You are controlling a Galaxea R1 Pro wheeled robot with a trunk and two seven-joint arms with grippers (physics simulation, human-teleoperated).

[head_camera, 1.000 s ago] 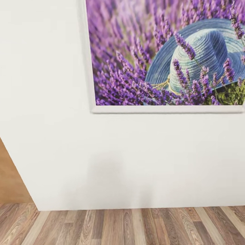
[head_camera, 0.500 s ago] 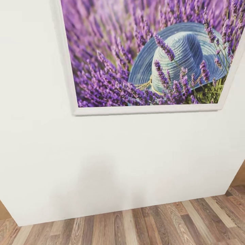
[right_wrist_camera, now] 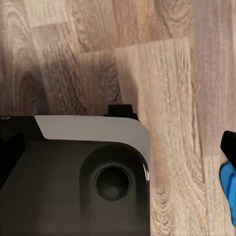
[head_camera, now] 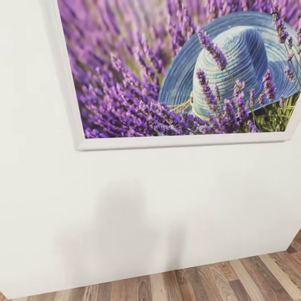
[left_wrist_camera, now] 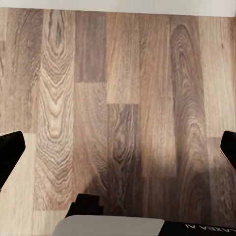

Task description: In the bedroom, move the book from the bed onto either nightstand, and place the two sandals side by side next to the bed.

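Meanwhile, you face a white wall (head_camera: pixel 146 200) at close range, and a framed picture (head_camera: pixel 167 75) of lavender and a blue straw hat hangs high on that wall. A narrow strip of wood-plank floor (head_camera: pixel 259 276) shows at the foot of the wall. Both arms appear to hang low beside the robot base (right_wrist_camera: pixel 73 187), pointed down at the planks. This looks like a carrying posture for driving rather than a reach. The left end effector (left_wrist_camera: pixel 118 147) is spread wide with nothing between its fingertips (left_wrist_camera: pixel 10 152), and only bare floor running up to the wall lies beneath it. How far the right end effector (right_wrist_camera: pixel 120 147) is open cannot be told. One dark fingertip (right_wrist_camera: pixel 230 142) shows, and the other is lost against the base. A bright blue sliver (right_wrist_camera: pixel 227 189) sits just beside that fingertip. It may be one of the sandals, but whether it is gripped or lying on the floor is unclear. Where the book lies relative to the wall cannot be told. You will probably need to swing away from the wall to find it.
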